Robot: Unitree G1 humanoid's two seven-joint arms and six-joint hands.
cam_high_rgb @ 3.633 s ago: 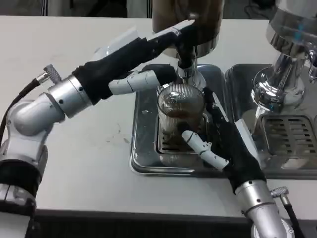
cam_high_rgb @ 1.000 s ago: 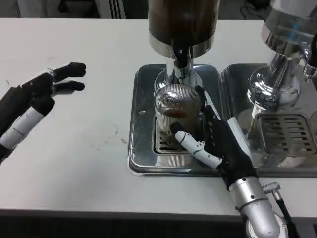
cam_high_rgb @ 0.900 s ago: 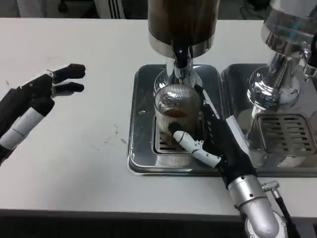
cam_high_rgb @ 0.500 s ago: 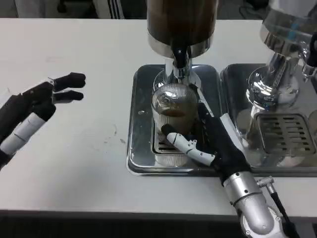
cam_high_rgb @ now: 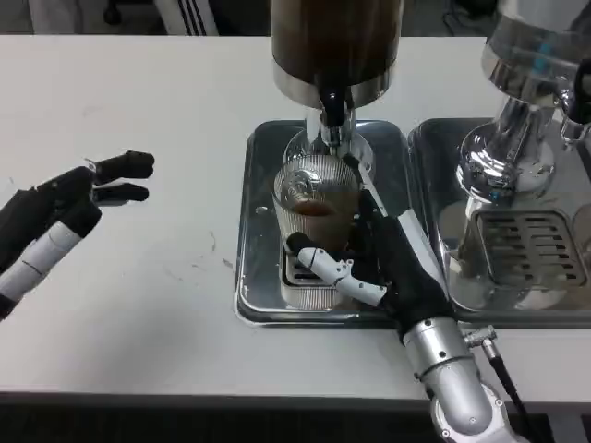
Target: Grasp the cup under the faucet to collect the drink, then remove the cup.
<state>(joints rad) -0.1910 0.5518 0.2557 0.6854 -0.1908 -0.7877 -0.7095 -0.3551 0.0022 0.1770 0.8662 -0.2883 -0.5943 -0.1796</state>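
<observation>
Your right hand (cam_high_rgb: 388, 254) holds its fingers open around the ribbed clear glass cup (cam_high_rgb: 314, 205), thumb across the front, not yet closed on the cup for lifting out. The cup stands on the grille of the steel drip tray (cam_high_rgb: 259, 286), toward the tray's front edge, directly beneath the dark faucet (cam_high_rgb: 330, 106) of the brown drink dispenser (cam_high_rgb: 334, 41); brown liquid sits in its lower part, so collecting looks done. Your left hand (cam_high_rgb: 69, 208) hovers over the white table's (cam_high_rgb: 166, 92) left edge, fingers apart and holding nothing, clear of the path.
</observation>
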